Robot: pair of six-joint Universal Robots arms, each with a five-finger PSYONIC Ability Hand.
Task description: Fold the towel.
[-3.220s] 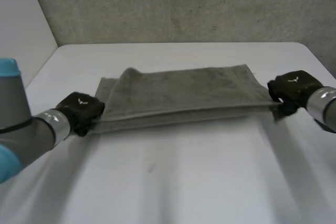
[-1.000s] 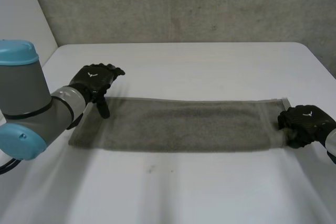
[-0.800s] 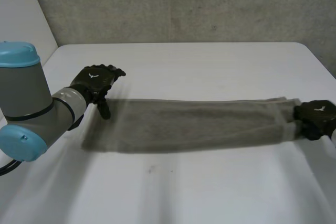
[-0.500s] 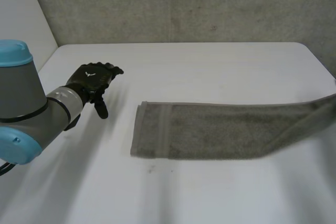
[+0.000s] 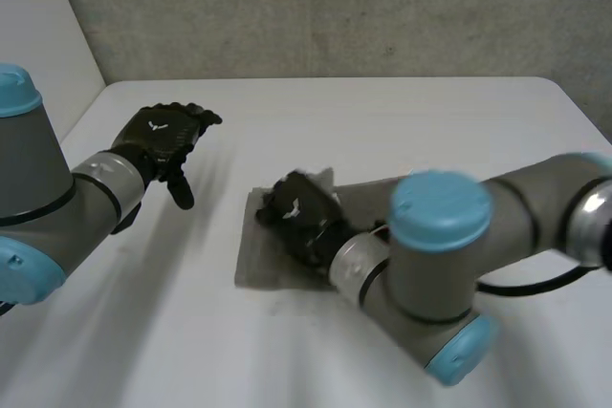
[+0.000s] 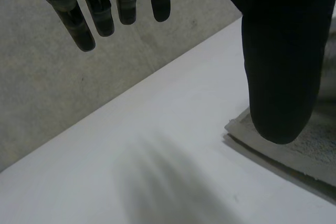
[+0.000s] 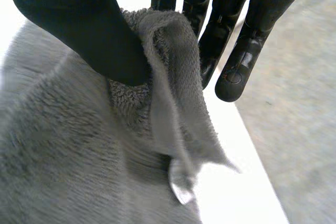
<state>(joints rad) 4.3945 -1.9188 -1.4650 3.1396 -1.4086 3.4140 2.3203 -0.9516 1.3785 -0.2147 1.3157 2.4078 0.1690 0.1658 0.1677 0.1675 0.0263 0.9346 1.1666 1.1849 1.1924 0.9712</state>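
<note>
While left hand [image 5: 164,134] hangs spread, empty — fingers [image 7: 215,30] of right hand [image 5: 296,215] tight on towel [image 5: 256,260] edge.

A white table [image 5: 382,121] is seen, with a smooth, matt top and a rounded far corner. Only one thing is laid directly on it: a grey towel [image 5: 260,257], placed near the middle of the top, well apart from every edge. Its short end is spread flat on the surface, and a hemmed band is seen along that end [image 6: 310,150], with bare table [image 6: 131,156] beside it. Another part of the towel [image 7: 63,156] is raised from the table [image 7: 247,192] and bent over itself.
</note>
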